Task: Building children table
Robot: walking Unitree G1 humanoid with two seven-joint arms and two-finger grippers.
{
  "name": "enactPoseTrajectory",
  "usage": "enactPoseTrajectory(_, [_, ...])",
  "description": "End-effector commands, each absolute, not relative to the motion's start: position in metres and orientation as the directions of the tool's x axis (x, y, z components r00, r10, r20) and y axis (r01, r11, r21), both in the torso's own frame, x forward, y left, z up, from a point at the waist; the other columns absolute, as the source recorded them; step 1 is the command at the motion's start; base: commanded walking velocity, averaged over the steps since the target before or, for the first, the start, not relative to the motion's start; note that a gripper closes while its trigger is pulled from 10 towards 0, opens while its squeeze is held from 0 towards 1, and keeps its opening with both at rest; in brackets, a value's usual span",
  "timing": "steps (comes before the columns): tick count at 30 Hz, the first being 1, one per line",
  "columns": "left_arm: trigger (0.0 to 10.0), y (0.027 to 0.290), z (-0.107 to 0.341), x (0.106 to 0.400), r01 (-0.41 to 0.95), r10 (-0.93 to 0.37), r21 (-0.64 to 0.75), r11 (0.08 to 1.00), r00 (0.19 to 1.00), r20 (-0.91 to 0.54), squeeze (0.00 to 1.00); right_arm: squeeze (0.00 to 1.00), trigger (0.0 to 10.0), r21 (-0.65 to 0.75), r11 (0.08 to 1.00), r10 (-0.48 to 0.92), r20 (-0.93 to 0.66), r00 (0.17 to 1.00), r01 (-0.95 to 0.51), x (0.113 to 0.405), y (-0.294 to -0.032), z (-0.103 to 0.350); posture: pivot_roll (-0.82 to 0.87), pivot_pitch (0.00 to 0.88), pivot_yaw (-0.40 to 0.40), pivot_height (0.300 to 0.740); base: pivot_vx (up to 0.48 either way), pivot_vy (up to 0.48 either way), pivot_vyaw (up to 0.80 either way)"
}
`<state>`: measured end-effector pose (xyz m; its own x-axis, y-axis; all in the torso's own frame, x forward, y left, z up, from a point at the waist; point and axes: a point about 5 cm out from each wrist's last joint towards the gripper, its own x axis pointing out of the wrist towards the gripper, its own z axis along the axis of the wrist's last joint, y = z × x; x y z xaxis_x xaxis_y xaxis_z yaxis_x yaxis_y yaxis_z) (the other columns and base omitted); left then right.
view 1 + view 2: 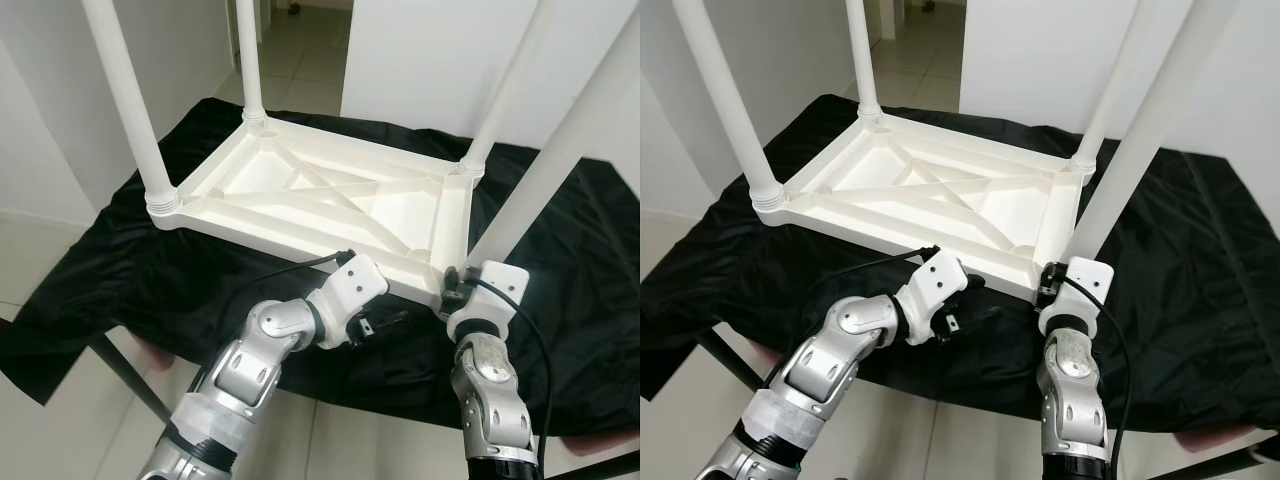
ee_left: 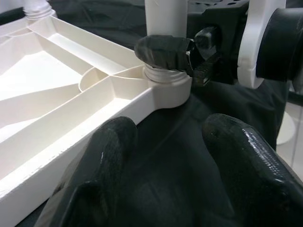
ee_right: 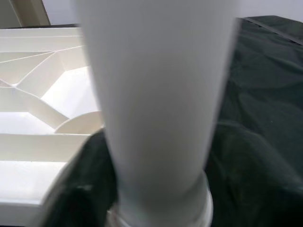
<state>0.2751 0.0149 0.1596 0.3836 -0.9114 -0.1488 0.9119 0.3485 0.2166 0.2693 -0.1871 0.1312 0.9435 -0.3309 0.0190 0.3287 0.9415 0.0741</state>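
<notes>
On the black cloth draping the worktop, the white children's table lies upside down near the far edge, legs pointing up. From my head cameras, my left claw hovers over the cloth just beside the tabletop's near rim, and my right claw sits at the near right corner leg. Through my left wrist camera, my two fingers stand apart over the cloth, empty, facing that corner socket, where a right finger presses the leg's base. Through my right wrist camera, the leg fills the gap between my fingers, clamped.
</notes>
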Motion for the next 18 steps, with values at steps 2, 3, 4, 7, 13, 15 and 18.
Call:
enactPoseTrajectory(2, [10.0, 0.014, 0.164, 0.271, 0.927, -0.935, 0.236, 0.29, 0.328, -0.139, 0.0, 1.0, 10.0, 0.084, 0.947, -0.309, -0.016, 0.951, 0.309, 0.261, -0.196, 0.123, -0.16, 0.02, -0.016, 0.74, 0.0, 0.0, 0.0])
enactPoseTrajectory(3, [10.0, 0.014, 0.164, 0.271, 0.927, -0.935, 0.236, 0.29, 0.328, -0.139, 0.0, 1.0, 10.0, 0.084, 0.947, -0.309, -0.016, 0.951, 0.309, 0.261, -0.196, 0.123, -0.16, 0.02, -0.016, 0.74, 0.0, 0.0, 0.0])
enactPoseTrajectory(4, [10.0, 0.013, 0.165, 0.271, 0.928, -0.936, 0.237, 0.287, 0.324, -0.137, 0.0, 1.0, 10.0, 0.082, 0.955, -0.286, -0.004, 0.958, 0.285, 0.261, -0.203, 0.124, -0.15, 0.016, -0.026, 0.74, 0.0, 0.0, 0.0])
enactPoseTrajectory(7, [10.0, 0.013, 0.166, 0.271, 0.928, -0.936, 0.237, 0.289, 0.325, -0.134, 0.0, 1.0, 10.0, 0.063, 0.971, -0.233, 0.004, 0.973, 0.232, 0.263, -0.211, 0.126, -0.14, 0.012, -0.036, 0.74, 0.0, 0.0, 0.0])
enactPoseTrajectory(13, [10.0, 0.016, 0.168, 0.268, 0.922, -0.933, 0.239, 0.304, 0.339, -0.121, 0.0, 0.0, 10.0, 0.027, 0.999, 0.023, -0.012, 1.0, -0.023, 0.273, -0.228, 0.128, -0.09, 0.006, -0.076, 0.74, 0.0, 0.0, 0.0])
enactPoseTrajectory(15, [10.0, 0.019, 0.171, 0.269, 0.91, -0.925, 0.245, 0.334, 0.367, -0.102, 0.0, 0.0, 10.0, -0.019, 0.98, 0.197, -0.026, 0.98, -0.198, 0.283, -0.238, 0.135, -0.07, 0.0, -0.092, 0.74, 0.0, 0.0, 0.0])
enactPoseTrajectory(18, [10.0, 0.023, 0.172, 0.271, 0.898, -0.914, 0.245, 0.367, 0.397, -0.084, 0.0, 0.0, 10.0, -0.057, 0.942, 0.328, -0.042, 0.944, -0.33, 0.292, -0.245, 0.142, -0.06, 0.0, -0.099, 0.74, 0.0, 0.0, 0.0])
